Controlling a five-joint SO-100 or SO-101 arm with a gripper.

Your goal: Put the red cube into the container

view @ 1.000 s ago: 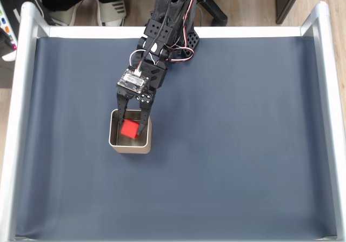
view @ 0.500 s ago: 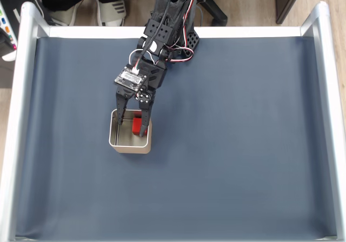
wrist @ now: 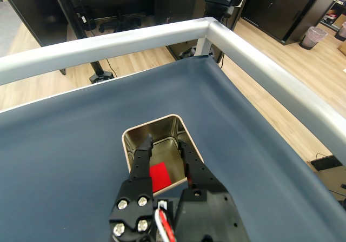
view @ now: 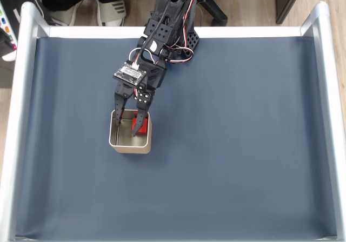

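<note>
The red cube [view: 142, 126] lies on the floor of the container [view: 130, 147], against its right wall in the fixed view. My gripper [view: 127, 127] hangs just over the tin's top edge, open, its fingers apart and holding nothing. In the wrist view the red cube [wrist: 159, 176] shows low between the two black fingers, resting on the bottom of the silver container [wrist: 157, 131], and my gripper [wrist: 164, 142] points down into it. One finger partly hides the cube in the fixed view.
The dark blue mat [view: 232, 145] is framed by silver rails [view: 19, 118]. The arm's base [view: 173, 34] stands at the mat's top edge. Beyond the rail in the wrist view are wooden floor and dark cabinets [wrist: 281, 9].
The cube was held between the fingers above the tin a second ago. It has dropped to the tin's floor, and my gripper has stayed about where it was.
</note>
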